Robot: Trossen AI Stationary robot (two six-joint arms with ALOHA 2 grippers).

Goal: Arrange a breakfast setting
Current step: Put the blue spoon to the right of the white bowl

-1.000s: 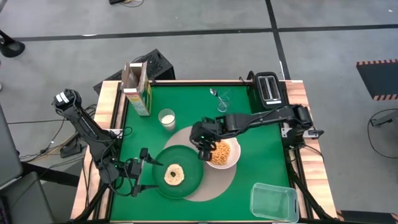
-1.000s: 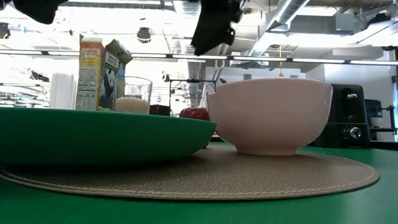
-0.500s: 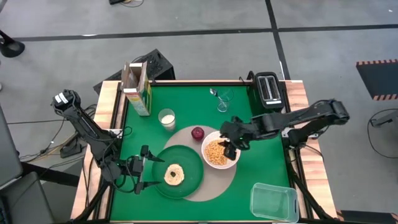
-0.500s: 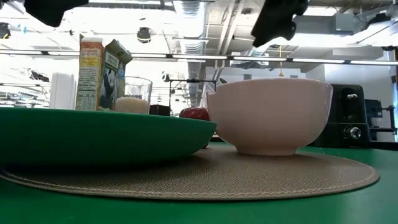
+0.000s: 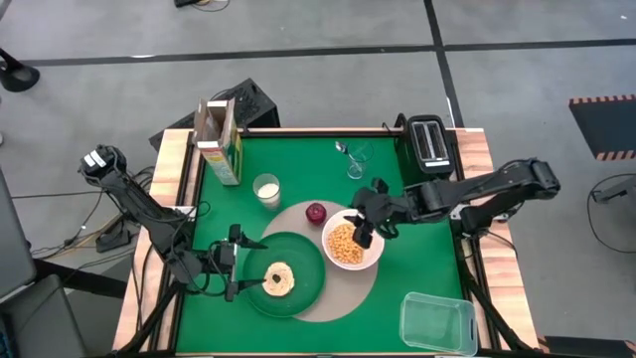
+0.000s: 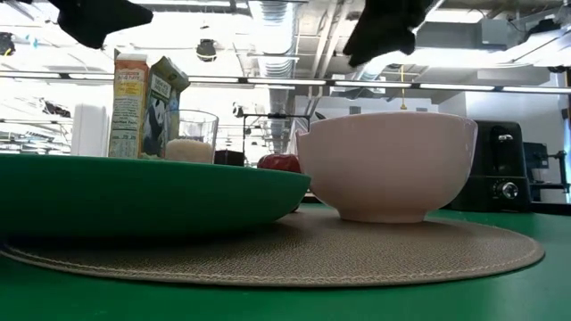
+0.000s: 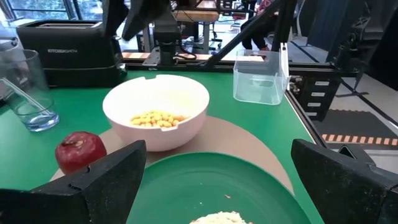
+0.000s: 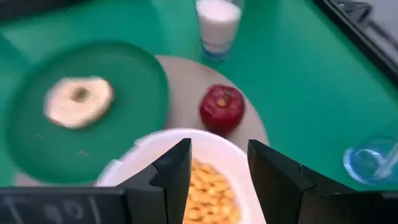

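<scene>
Right claw held with fingers parted and empty above the rim of the white bowl of yellow cereal, red apple just beside, left claw spread wide at the round dark-green plate, round tan mat beneath on the green table.

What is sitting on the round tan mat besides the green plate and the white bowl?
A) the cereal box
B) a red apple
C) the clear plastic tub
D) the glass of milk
B: the red apple rests on the tan mat beside the white bowl; the milk, box and tub stand off it on the green table.
</scene>
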